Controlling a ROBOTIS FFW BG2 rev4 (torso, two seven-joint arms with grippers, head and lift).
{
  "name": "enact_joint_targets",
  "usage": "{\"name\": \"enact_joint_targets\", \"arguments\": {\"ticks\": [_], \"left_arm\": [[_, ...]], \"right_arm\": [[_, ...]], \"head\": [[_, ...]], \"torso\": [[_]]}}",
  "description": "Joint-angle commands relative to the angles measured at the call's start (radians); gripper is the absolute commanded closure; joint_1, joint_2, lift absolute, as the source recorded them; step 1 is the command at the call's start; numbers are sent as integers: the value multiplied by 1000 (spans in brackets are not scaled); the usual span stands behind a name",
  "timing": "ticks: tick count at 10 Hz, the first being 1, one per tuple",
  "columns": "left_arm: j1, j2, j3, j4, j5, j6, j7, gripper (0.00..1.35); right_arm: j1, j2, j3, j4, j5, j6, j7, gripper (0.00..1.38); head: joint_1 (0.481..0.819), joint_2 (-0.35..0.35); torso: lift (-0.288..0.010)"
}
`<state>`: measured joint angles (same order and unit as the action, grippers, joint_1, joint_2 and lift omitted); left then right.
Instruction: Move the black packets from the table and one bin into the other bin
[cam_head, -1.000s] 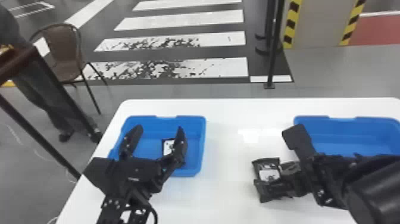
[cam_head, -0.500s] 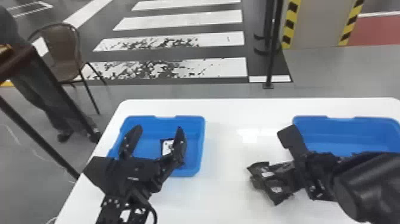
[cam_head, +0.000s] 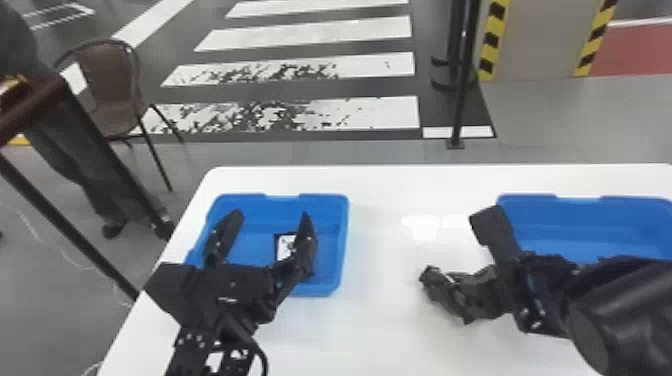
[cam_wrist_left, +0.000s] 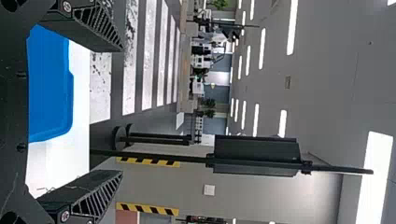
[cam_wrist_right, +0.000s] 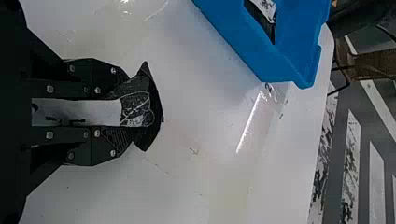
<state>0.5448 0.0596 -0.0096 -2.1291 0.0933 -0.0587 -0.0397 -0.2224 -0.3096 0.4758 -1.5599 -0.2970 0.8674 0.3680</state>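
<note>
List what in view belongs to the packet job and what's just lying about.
Job:
- black packet in the right gripper's jaws
- second packet, in the left bin
- right bin
- left gripper, jaws open
- white table

Just about:
- brown chair
- black floor post

The table (cam_head: 390, 200) is viewed from above, facing forward, by the head camera; its left bin (cam_head: 320, 212) is shared by the low, forward-facing left wrist view and the close, downward-facing right wrist view.
</note>
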Motion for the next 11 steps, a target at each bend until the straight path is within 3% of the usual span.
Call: {"name": "enact_joint_targets", "arguments": {"ticks": [1, 4, 5, 8, 10, 11], "left_arm": [[0, 0, 2, 0, 0, 0, -2, 96], [5, 0, 6, 0, -2, -5, -3, 96], [5, 0, 6, 0, -2, -5, -3, 96], [10, -1, 12, 0, -2, -13, -3, 96], [10, -1, 12, 0, -2, -17, -5, 96], [10, -1, 12, 0, -4, -22, -5, 96]], "right_arm": [[41, 0, -53, -61, 0, -48, -9, 1145], [151, 10, -233, -240, 36, -153, -40, 1145], [195, 21, -322, -312, 94, -153, -50, 1145], [237, 32, -516, -280, 185, -124, -64, 1145], [235, 33, -568, -226, 195, -178, -66, 1127], [237, 33, -587, -196, 179, -249, -57, 923]], "head": [[695, 184], [695, 168], [695, 151], [695, 16], [695, -60], [695, -84]], "torso": [[-110], [-110], [-110], [-110], [-110], [-110]]}}
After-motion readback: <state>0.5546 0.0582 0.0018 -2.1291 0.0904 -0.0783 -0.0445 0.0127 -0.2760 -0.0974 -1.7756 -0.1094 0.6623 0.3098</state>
